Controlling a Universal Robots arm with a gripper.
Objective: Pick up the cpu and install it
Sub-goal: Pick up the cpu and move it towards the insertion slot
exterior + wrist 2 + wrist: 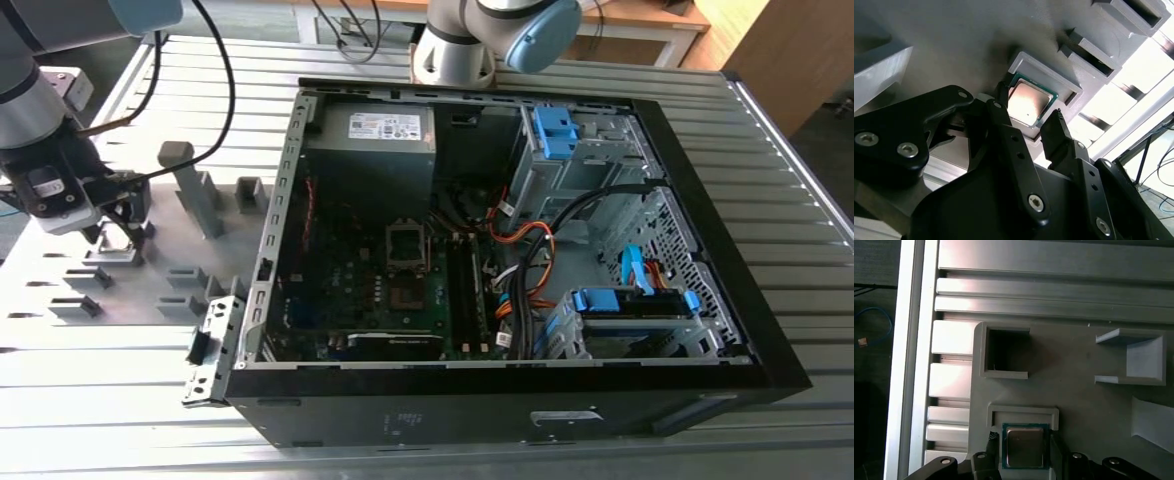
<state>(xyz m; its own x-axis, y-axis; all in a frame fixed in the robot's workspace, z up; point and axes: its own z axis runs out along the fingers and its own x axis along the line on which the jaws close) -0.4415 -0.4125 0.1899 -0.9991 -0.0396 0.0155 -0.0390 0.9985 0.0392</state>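
The cpu (1029, 102) (1025, 447) is a thin square chip with a dull silvery lid and a green rim. It lies flat in a shallow square pocket (1046, 71) of the matte grey plastic fixture plate (1079, 405). In the first wrist view its near edge is in view.

My claw (1030, 104) (1025, 439) is spread, with one black finger (1009, 130) on each side of the chip and the tips just beside its edges. I cannot tell whether they touch it.

In the exterior view my claw (118, 235) hangs low over the plate at the exterior view's left, covering the pocket. Grey holders stand around it, some upright and some boxy. The plate rests on a ribbed aluminium table (134, 400).

Toward the exterior view's right is the open black computer case (787, 370). Its board is dim, and orange and black cables cross it.
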